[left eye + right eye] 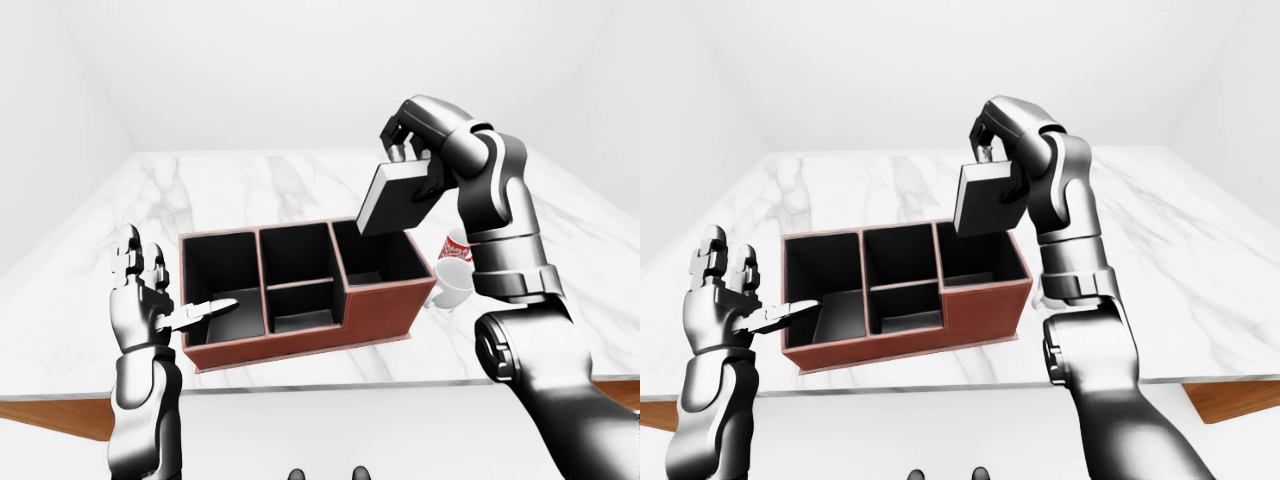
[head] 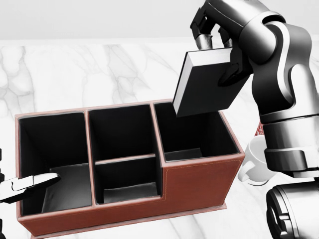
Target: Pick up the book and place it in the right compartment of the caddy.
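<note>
My right hand [image 2: 214, 37] is shut on the top edge of a dark grey book [image 2: 207, 84] with white page edges. The book hangs tilted just above the right compartment [image 2: 192, 132] of the reddish-brown caddy [image 2: 199, 184]; its lower corner overlaps that compartment's rim, and I cannot tell whether it touches. The caddy has black compartments: a left one, a divided middle one and a right one. My left hand [image 1: 150, 290] is open at the caddy's left end, one finger [image 2: 30, 184] reaching over the left wall.
A white cup [image 1: 452, 280] with a red pattern stands right of the caddy, partly hidden behind my right forearm. The caddy stands on a white marble table [image 1: 300, 180] with a wooden edge [image 1: 50, 412] at the bottom of the eye views.
</note>
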`<state>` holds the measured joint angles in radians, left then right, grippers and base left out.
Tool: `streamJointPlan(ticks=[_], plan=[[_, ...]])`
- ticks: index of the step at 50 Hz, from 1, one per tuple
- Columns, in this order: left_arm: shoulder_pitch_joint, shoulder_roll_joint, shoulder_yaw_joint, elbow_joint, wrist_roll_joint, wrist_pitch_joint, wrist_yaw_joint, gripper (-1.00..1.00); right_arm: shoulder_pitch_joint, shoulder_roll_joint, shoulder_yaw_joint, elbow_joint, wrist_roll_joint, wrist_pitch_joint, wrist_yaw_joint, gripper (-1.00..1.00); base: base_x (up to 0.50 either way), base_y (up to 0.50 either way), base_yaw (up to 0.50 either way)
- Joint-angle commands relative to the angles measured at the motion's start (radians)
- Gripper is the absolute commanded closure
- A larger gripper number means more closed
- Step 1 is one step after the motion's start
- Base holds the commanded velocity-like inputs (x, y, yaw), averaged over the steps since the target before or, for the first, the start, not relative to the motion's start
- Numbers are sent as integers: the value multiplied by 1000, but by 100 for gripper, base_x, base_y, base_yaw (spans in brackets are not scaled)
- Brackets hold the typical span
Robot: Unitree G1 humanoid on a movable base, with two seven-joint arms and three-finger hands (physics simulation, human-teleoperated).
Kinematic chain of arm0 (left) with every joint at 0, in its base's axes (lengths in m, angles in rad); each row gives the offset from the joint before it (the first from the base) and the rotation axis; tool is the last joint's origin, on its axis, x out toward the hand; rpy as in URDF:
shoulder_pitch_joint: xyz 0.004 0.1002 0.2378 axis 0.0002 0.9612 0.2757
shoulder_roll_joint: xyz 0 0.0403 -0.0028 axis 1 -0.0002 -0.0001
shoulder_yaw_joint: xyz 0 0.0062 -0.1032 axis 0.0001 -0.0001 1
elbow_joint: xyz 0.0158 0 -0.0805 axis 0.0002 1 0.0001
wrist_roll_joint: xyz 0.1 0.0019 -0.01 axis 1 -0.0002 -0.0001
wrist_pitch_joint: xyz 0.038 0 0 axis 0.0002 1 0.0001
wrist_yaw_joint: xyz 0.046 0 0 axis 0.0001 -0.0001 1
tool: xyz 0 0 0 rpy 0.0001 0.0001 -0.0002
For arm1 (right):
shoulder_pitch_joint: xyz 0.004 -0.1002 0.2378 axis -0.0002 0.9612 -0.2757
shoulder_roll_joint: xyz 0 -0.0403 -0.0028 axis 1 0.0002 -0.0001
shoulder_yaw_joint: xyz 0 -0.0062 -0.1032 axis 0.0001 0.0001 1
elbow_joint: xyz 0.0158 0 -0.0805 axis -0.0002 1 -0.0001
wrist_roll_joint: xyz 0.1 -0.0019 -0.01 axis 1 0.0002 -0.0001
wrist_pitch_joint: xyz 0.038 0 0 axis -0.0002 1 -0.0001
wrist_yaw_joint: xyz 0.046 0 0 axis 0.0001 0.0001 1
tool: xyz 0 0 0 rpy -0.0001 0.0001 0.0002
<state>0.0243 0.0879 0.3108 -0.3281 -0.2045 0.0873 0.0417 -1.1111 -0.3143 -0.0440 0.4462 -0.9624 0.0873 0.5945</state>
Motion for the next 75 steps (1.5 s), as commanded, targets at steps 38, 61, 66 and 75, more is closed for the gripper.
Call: streamJointPlan(ticks=[38,61,66,75], plan=[[-4,-5,-12,22,3,0,7,-100,-5,78,49,287,20,0,-187,100,0,0,0],[-8,-3,-11,28,2,0,7,-100,6,74,52,365,25,0,-228,100,0,0,0],[-8,-4,-13,29,4,0,8,-100,13,75,52,379,29,0,-237,100,0,0,0],[-6,-5,-14,29,4,0,7,-100,16,76,54,394,35,0,-249,100,0,0,0]])
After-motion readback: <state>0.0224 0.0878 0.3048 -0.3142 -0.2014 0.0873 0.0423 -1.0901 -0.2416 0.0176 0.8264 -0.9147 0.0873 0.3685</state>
